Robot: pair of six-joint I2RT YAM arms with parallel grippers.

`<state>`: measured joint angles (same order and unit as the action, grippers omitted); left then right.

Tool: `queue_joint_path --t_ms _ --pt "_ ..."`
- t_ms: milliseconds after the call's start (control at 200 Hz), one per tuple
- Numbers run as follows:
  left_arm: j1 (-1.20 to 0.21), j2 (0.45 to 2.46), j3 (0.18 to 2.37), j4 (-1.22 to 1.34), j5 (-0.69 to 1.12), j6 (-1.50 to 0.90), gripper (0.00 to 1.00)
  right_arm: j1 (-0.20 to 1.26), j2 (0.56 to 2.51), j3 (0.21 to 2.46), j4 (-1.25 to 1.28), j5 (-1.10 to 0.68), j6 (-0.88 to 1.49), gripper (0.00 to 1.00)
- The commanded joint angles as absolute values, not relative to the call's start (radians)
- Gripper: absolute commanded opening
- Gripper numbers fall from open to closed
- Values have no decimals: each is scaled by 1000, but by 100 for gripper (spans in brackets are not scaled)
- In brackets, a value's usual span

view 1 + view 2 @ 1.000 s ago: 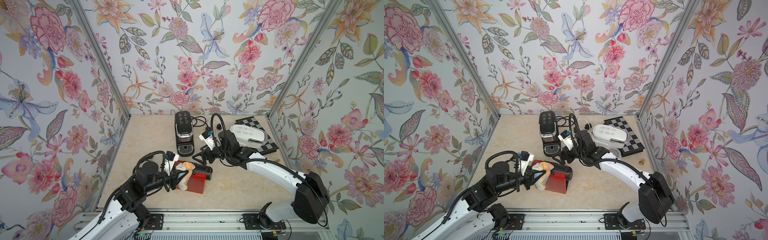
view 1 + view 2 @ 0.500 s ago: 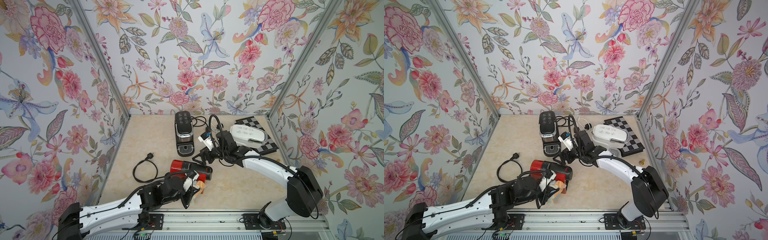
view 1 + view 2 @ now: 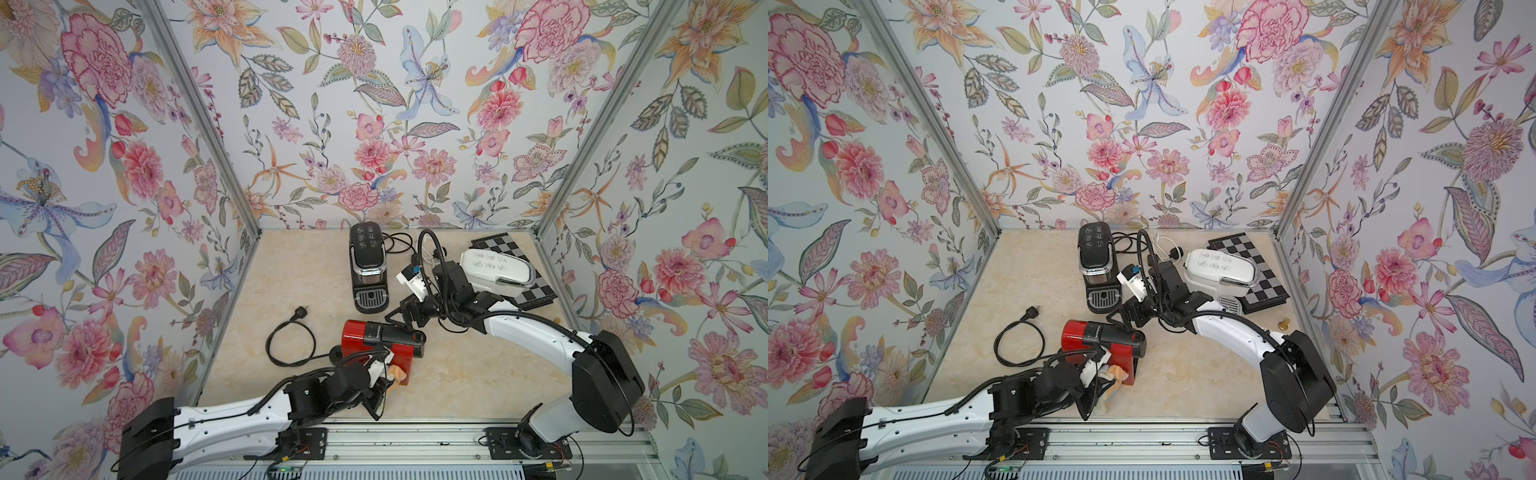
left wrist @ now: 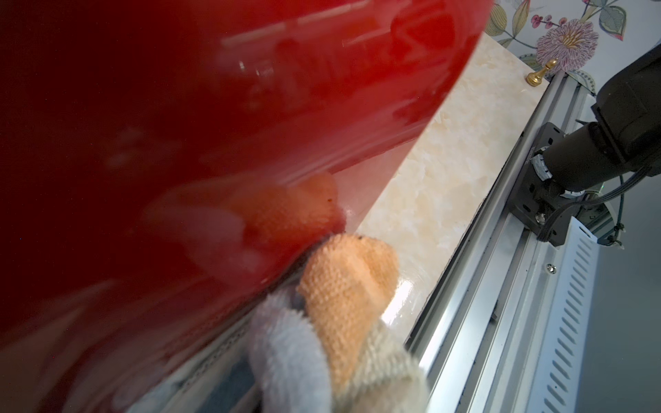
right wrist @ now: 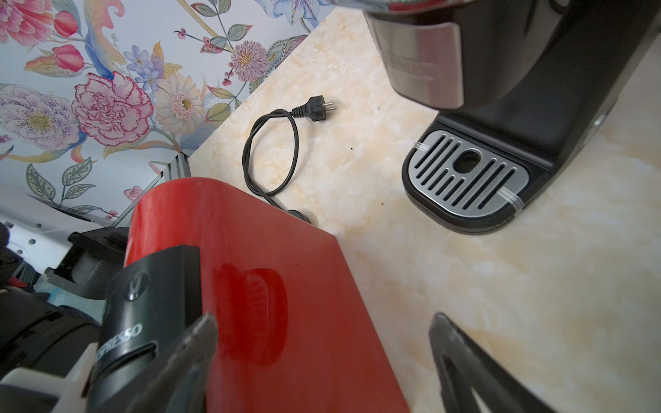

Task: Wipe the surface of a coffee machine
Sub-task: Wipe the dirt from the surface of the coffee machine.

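We see a left arm [image 3: 232,419] and a right arm [image 3: 536,332] of one build: white curved shells between black joint housings [image 3: 602,382]. Black cables [image 3: 419,249] loop along them. Black plates [image 3: 498,440] bolt them to a silver rail [image 3: 407,436]. The right gripper [image 5: 323,321] has black tapered fingers [image 5: 198,343].

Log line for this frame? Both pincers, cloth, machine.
step: wipe red coffee machine | left pincer: shut on cloth | cloth: pressed against machine's lower red side | right pincer: open, by the machine, contact unclear
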<state>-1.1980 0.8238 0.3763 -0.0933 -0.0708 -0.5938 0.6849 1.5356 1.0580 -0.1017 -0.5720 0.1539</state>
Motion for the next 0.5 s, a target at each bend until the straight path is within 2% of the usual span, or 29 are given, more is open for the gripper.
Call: queue_joint_path --t_ms 0,295,445,495 --pt "-1190 703 476 -197 -292 -587 0 676 1516 1043 -109 -588 137 94" --pt "-1190 552 624 -356 -367 -535 0 670 1519 1048 -109 -588 135 94" --pt "-1190 625 660 -293 -203 -452 0 655 1501 1056 -109 -565 164 94" --pt "-1192 677 681 -267 -138 -421 0 603 1480 1057 -112 -544 183 94"
